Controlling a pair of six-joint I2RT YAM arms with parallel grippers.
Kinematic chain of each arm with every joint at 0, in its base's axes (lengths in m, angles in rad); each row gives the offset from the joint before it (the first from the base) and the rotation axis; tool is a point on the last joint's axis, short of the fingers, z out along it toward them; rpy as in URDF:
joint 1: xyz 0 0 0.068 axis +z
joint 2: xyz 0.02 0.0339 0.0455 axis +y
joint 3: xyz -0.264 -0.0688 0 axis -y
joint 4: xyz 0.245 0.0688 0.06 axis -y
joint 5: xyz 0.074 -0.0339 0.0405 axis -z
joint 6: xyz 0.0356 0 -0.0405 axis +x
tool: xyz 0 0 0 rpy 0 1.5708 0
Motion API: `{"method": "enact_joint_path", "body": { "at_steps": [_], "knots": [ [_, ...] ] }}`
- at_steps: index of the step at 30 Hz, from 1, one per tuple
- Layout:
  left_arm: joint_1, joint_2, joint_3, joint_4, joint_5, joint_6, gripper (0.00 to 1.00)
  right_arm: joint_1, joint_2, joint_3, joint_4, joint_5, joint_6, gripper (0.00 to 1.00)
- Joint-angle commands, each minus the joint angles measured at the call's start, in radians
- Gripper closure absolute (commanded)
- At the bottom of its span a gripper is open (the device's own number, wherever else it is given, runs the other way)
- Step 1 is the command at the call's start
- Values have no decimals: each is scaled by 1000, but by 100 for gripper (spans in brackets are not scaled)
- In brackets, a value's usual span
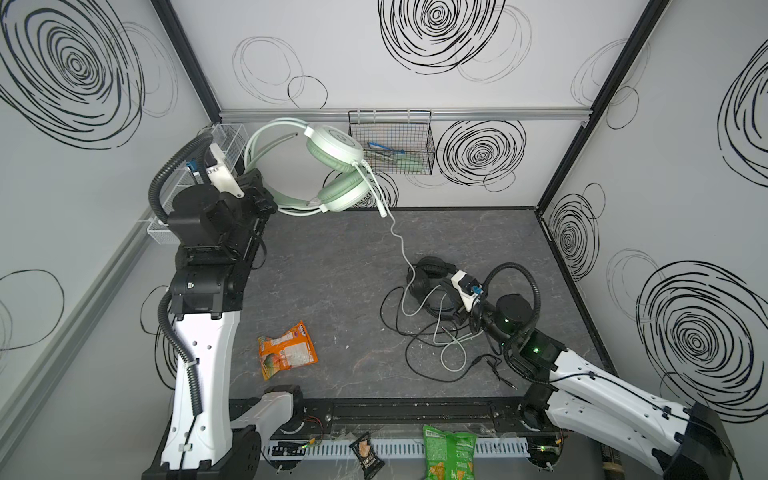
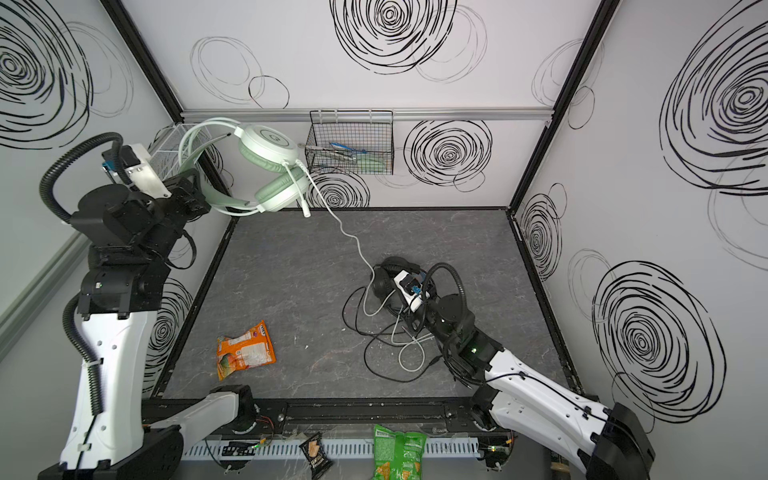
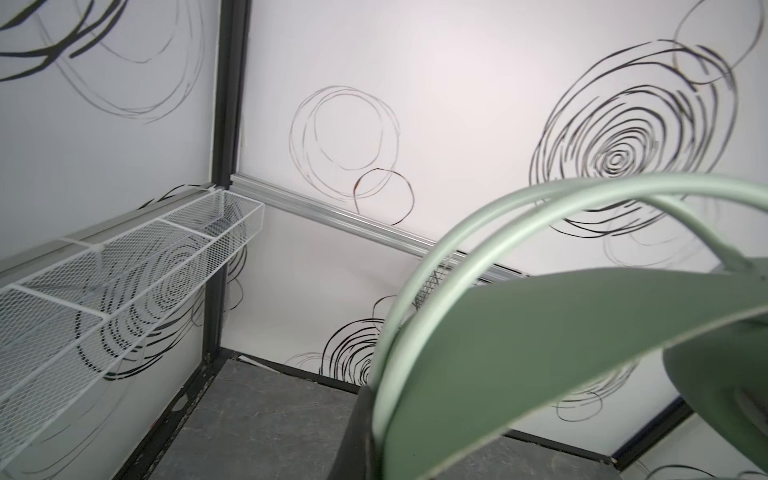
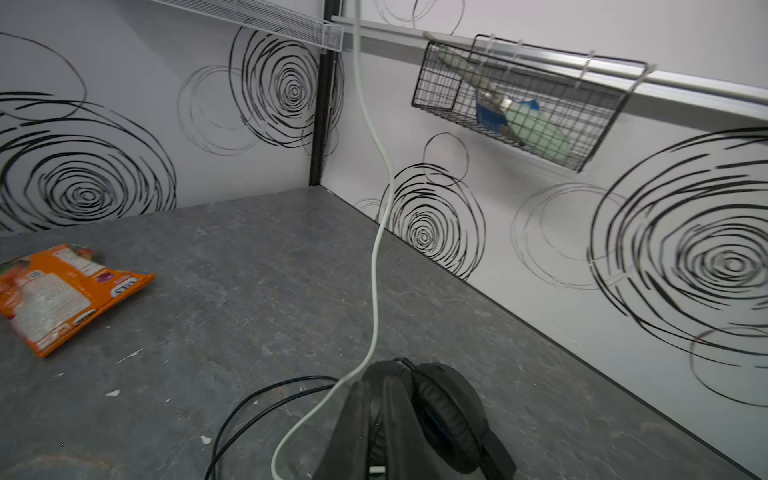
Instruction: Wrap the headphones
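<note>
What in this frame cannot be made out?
- Right gripper: jaws hidden under its wrist camera in both top views; open or shut unclear.
- Wire basket contents: blurred behind mesh, right wrist view.
- Left gripper: grip on mint-green headphones cut off by left wrist view's edge.

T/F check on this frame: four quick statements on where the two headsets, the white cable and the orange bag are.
1. The left gripper holds the green headset up off the table. True.
2. The black headset is held in the air as well. False: it lies on the table.
3. The white cable hangs from the green headset down to the table. True.
4. The orange bag lies on top of the black headset. False: it lies on the table apart from it, nearer the left arm's side.
</note>
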Motion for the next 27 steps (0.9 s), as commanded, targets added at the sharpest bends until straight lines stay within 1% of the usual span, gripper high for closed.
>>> {"method": "enact_joint_path", "body": {
  "at_steps": [1,3,5,8,10,12,15,19,22,25,27],
  "knots": [
    [-30,-32,37,78,46,-22,100,-10,48,33,106,-214,20,80],
    [-34,-43,45,75,64,-29,100,-10,71,51,104,-256,29,66],
    [-35,-42,65,68,85,-32,100,-9,89,58,112,-278,50,50],
    [-40,-31,111,63,104,-36,100,-9,105,45,141,-286,77,35],
    [-41,-23,143,61,111,-39,100,-10,117,34,162,-264,109,29],
    [-43,-12,177,57,120,-39,100,-11,130,23,179,-246,126,27],
    [-50,5,220,46,123,-36,100,-10,151,11,188,-205,148,26],
    [-71,21,266,30,112,-21,100,-10,164,-24,235,-193,164,24],
    [-83,28,284,26,107,-19,100,-10,200,-21,255,-197,165,22],
    [-90,32,296,24,109,-21,100,-10,239,-13,285,-224,164,22],
    [-94,36,302,23,110,-22,100,-10,270,-8,298,-217,166,22]
  ]
}}
